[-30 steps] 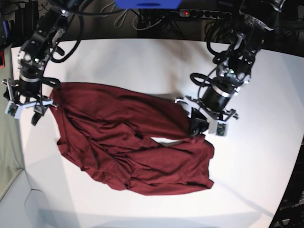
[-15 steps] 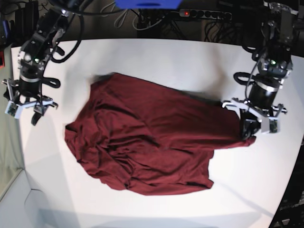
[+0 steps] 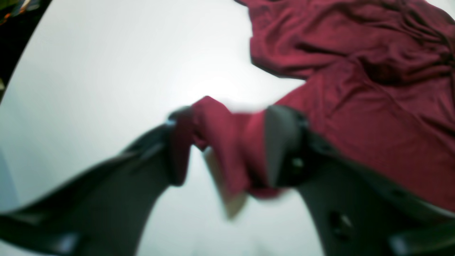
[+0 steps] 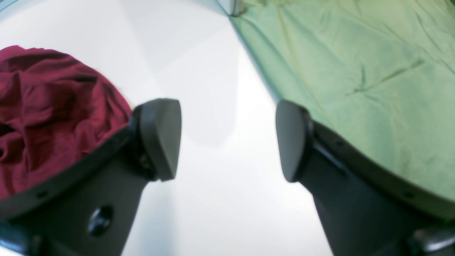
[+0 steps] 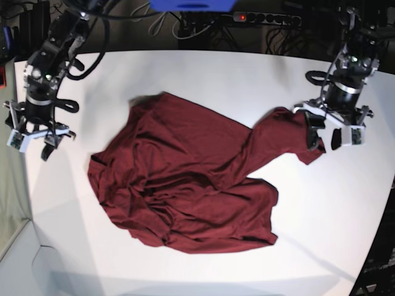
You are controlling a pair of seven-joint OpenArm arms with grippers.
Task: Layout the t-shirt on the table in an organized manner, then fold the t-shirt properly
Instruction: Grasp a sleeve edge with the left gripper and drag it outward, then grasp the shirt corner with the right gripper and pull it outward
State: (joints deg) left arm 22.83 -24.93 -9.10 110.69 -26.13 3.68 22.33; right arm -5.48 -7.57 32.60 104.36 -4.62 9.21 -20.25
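The dark red t-shirt (image 5: pixel 185 185) is lying wrinkled on the white bench (image 5: pixel 203 74), one corner stretching between the blurred, spread left claw (image 3: pixel 227 145); the right claw (image 4: pixel 227 138) is gaping empty.

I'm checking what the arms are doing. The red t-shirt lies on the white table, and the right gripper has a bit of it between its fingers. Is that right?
Not quite. It is the left gripper that has a bit of the t-shirt between its fingers, as the left wrist view shows. The right gripper is open over the bare white table, with nothing between its fingers.
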